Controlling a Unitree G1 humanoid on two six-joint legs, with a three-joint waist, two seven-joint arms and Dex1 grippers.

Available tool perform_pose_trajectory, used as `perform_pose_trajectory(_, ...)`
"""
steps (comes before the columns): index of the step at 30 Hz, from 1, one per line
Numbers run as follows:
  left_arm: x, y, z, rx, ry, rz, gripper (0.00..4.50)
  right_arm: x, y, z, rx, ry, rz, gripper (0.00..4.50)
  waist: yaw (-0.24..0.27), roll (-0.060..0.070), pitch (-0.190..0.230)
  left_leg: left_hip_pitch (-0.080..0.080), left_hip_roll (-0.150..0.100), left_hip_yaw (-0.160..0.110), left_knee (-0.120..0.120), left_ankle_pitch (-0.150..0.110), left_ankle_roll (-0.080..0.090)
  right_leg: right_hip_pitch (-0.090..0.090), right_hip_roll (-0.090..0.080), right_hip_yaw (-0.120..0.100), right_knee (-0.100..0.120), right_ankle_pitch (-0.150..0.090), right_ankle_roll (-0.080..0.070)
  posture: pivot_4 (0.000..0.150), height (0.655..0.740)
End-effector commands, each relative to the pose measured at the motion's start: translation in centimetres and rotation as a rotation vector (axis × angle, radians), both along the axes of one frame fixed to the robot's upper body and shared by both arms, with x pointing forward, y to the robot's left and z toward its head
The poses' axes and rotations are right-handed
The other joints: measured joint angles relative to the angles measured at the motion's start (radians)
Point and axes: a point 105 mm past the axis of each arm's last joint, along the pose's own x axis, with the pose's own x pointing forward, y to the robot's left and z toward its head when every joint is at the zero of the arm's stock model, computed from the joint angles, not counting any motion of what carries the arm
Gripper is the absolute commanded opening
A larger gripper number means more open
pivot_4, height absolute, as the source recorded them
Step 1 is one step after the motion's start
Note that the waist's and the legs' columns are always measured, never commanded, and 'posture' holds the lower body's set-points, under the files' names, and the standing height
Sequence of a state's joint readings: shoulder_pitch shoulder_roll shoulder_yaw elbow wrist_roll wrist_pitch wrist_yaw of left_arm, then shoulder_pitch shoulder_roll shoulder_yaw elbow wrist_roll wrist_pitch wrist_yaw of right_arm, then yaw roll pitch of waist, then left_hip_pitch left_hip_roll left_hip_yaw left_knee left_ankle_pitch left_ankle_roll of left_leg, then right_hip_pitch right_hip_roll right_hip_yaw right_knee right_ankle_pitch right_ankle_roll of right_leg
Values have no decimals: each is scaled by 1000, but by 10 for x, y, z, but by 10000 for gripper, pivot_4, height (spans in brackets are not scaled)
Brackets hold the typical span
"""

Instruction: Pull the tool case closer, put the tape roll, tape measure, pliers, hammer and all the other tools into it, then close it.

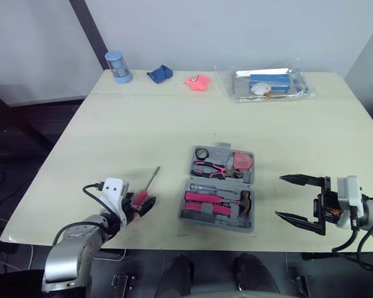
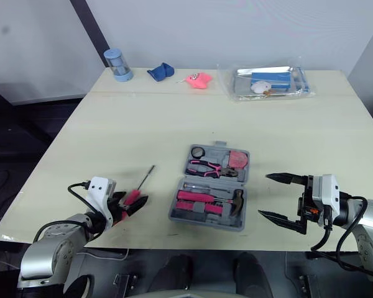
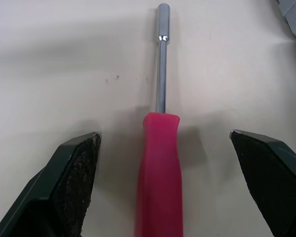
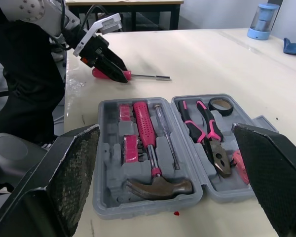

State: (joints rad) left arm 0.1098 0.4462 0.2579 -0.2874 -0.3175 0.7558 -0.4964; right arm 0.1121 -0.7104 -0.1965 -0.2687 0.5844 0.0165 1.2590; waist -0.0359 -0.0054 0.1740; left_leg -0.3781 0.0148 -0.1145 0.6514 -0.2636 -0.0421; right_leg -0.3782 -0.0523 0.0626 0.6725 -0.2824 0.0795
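The grey tool case (image 1: pixel 219 148) lies open near the table's front edge, between my two arms. It holds a hammer (image 1: pixel 245 202), pink-handled pliers (image 1: pixel 214 169), a tape roll (image 1: pixel 201 153), a pink tape measure (image 1: pixel 241 161) and other pink tools. A pink-handled screwdriver (image 3: pixel 160 173) lies on the table left of the case. My left gripper (image 3: pixel 164 136) is open, one finger on each side of the screwdriver's handle and clear of it. My right gripper (image 1: pixel 280 197) hovers open and empty just right of the case, pointing at it.
Along the far edge stand a blue cylinder (image 1: pixel 118 66), a blue cloth (image 1: pixel 160 74), a pink toy (image 1: pixel 198 82) and a clear plastic tray (image 1: pixel 270 84). The table's front edge (image 1: pixel 174 239) runs close below the case and both grippers.
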Motion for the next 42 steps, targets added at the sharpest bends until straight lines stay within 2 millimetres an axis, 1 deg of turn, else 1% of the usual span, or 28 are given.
perform_pose_trajectory(1, -1, 1, -9, -11, 25, 17, 36522, -2, -1, 9, 0, -46, 1, 45000, 0, 0, 0, 0, 0, 0, 0, 0, 0, 0, 0, 0, 0, 0, 0, 1500, 7400)
perform_pose_trajectory(2, 0, 1, -9, -11, 22, 17, 32015, -2, -1, 9, 0, -46, 0, 45000, 0, 0, 0, 0, 0, 0, 0, 0, 0, 0, 0, 0, 0, 0, 0, 1500, 7400)
perform_pose_trajectory(3, 1, 0, -9, -11, 19, 17, 28501, -2, -1, 9, 1, -46, -1, 45000, 1, 0, 0, 0, 0, 0, 0, 0, 0, 0, 0, 0, 0, 0, 0, 1500, 7400)
perform_pose_trajectory(4, 2, 0, -9, -11, 17, 15, 22508, -2, -1, 9, 1, -46, -1, 45000, 1, 0, 0, 0, 0, 0, 0, 0, 0, 0, 0, 0, 0, 0, 0, 1500, 7400)
perform_pose_trajectory(6, 4, -2, -8, -9, 10, 9, 14264, -2, 0, 8, 2, -47, -2, 45000, 2, 0, 0, 0, 0, 0, 0, 0, 0, 0, 0, 0, 0, 0, 0, 1500, 7400)
perform_pose_trajectory(7, 5, -4, -7, -9, 5, 6, 9133, -2, 0, 8, 3, -47, -2, 45000, 3, 0, 0, 0, 0, 0, 0, 0, 0, 0, 0, 0, 0, 0, 0, 1500, 7400)
perform_pose_trajectory(8, 7, -5, -6, -10, 2, 5, 5935, -2, -1, 8, 3, -47, -3, 45000, 3, 0, 0, 0, 0, 0, 0, 0, 0, 0, 0, 0, 0, 0, 0, 1500, 7400)
perform_pose_trajectory(14, 14, -7, 2, -2, -22, -6, 6142, 0, -1, 8, 3, -52, -5, 45000, 3, 0, 0, 0, 0, 0, 0, 0, 0, 0, 0, 0, 0, 0, 0, 1500, 7400)
perform_pose_trajectory(17, 14, -4, 6, 15, -27, -26, 6142, 0, 0, 8, 4, -53, -4, 45000, 0, 0, 0, 0, 0, 0, 0, 0, 0, 0, 0, 0, 0, 0, 0, 1500, 7400)
perform_pose_trajectory(20, 13, -1, 15, 42, -44, -71, 6142, 0, 0, 8, 5, -52, -1, 45000, -1, -1, 1, 0, 0, -1, 0, 0, 0, 0, 0, 0, 0, 0, 0, 1500, 7400)
perform_pose_trajectory(24, 11, 4, 34, 95, -80, -222, 6142, 0, 1, 7, 5, -49, 2, 45000, -1, -2, 1, -1, 0, -1, 0, 0, 0, 0, 0, -1, 0, 0, 0, 1500, 7400)
perform_pose_trajectory(26, 10, 2, 41, 130, -92, -322, 6142, 1, 1, 7, 4, -48, 5, 45000, -1, -2, 1, -1, 0, -1, -1, 0, 0, 0, 0, -1, -1, 0, 0, 1500, 7400)
perform_pose_trajectory(30, 10, -9, 56, 186, -109, -539, 6142, 1, 0, 7, 3, -47, 6, 45000, 0, -2, 2, -1, 0, -1, -1, 0, 0, 0, 0, -1, -1, 0, 0, 1500, 7400)
perform_pose_trajectory(32, 9, -25, 69, 233, -121, -722, 6142, 0, -3, 7, -1, -44, 4, 45000, 4, -3, 2, -1, 0, -1, -1, 0, 0, 0, 0, -1, -2, 0, 0, 1500, 7400)
perform_pose_trajectory(34, 8, -36, 78, 264, -123, -855, 6142, -1, -5, 6, -5, -40, 1, 45000, 4, -3, 2, -2, 0, -1, -1, 0, 0, 0, 0, -2, -2, 0, 0, 1500, 7400)
perform_pose_trajectory(38, 9, -51, 88, 306, -113, -1030, 6142, -2, -7, 5, -14, -39, -8, 45000, -2, -3, 3, -2, 0, -1, -2, 0, 0, 0, 0, -2, -4, 0, 0, 1500, 7400)
perform_pose_trajectory(42, 4, -80, 95, 381, -91, -1269, 6142, -3, -8, 5, -14, -45, -24, 45000, -4, -3, 4, -2, 0, -1, -2, 0, 0, 0, 1, -2, -4, 0, 0, 1500, 7400)
